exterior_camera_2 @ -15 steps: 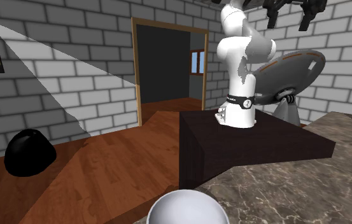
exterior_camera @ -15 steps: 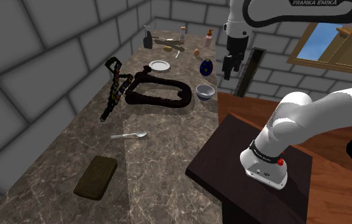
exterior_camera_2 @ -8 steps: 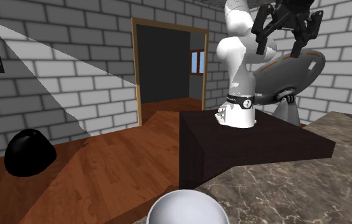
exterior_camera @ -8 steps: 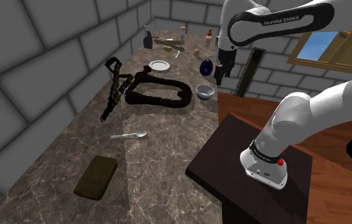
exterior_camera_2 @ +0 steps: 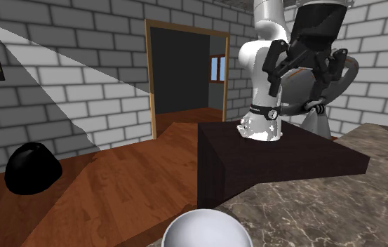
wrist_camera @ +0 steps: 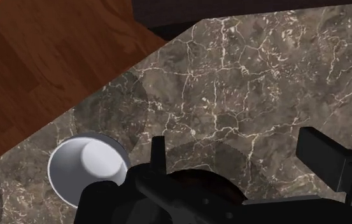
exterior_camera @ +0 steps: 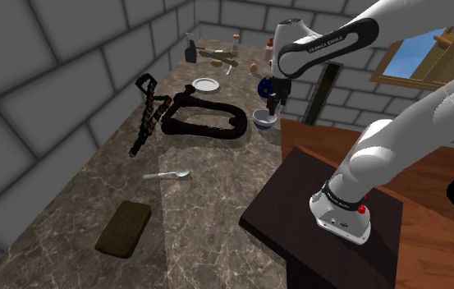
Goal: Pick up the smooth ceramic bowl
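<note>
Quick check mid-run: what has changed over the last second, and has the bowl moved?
The gripper has swung down and toward the shoulder view's left, from high near the far wall to close over the white bowl. Its fingers stand open and nothing has been grasped. In the wrist view the bowl lies beside one finger, not between them. The bowl, plate and spoon have stayed put on the counter.

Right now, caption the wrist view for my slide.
Open end effector above the marbled counter, white bowl just outside one finger, near the counter's edge by the wood floor.
</note>
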Controlling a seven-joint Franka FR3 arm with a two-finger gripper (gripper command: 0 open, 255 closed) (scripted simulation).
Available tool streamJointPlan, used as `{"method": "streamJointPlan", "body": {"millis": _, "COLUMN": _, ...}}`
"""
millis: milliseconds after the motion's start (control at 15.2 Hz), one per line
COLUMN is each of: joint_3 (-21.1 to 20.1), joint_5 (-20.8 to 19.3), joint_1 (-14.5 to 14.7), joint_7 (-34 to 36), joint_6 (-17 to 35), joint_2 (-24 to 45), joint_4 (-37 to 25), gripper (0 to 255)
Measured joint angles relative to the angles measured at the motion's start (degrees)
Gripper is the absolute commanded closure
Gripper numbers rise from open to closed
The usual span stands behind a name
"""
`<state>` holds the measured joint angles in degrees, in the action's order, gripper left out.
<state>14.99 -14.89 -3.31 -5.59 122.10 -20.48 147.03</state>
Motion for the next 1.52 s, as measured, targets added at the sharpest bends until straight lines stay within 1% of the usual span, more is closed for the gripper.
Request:
{"method": "streamJointPlan", "body": {"millis": 330, "joint_3": 2.56, "joint_5": -0.18, "joint_1": -0.57, "joint_7": -1.86, "joint_6": 10.47, "joint_2": 11.39, "joint_4": -2.64, "gripper": 0}}
{"method": "streamJointPlan", "body": {"millis": 594, "joint_3": 3.75, "joint_5": 1.56, "joint_1": -1.0, "joint_7": -3.97, "joint_6": 17.01, "joint_2": 20.98, "joint_4": -7.02, "gripper": 0}}
{"method": "streamJointPlan", "body": {"millis": 858, "joint_3": 4.35, "joint_5": 4.25, "joint_1": -2.53, "joint_7": -7.23, "joint_6": 22.9, "joint_2": 30.31, "joint_4": -11.76, "gripper": 0}}
{"method": "streamJointPlan", "body": {"millis": 1188, "joint_3": 3.25, "joint_5": 8.12, "joint_1": -5.49, "joint_7": -10.89, "joint_6": 28.19, "joint_2": 41.76, "joint_4": -19.46, "gripper": 0}}
{"method": "streamJointPlan", "body": {"millis": 1320, "joint_3": 2.7, "joint_5": 9.05, "joint_1": -6.44, "joint_7": -11.61, "joint_6": 29.39, "joint_2": 45.06, "joint_4": -22.01, "gripper": 0}}
{"method": "streamJointPlan", "body": {"millis": 1518, "joint_3": 2.11, "joint_5": 9.8, "joint_1": -7.29, "joint_7": -12.1, "joint_6": 31.25, "joint_2": 47.97, "joint_4": -23.23, "gripper": 0}}
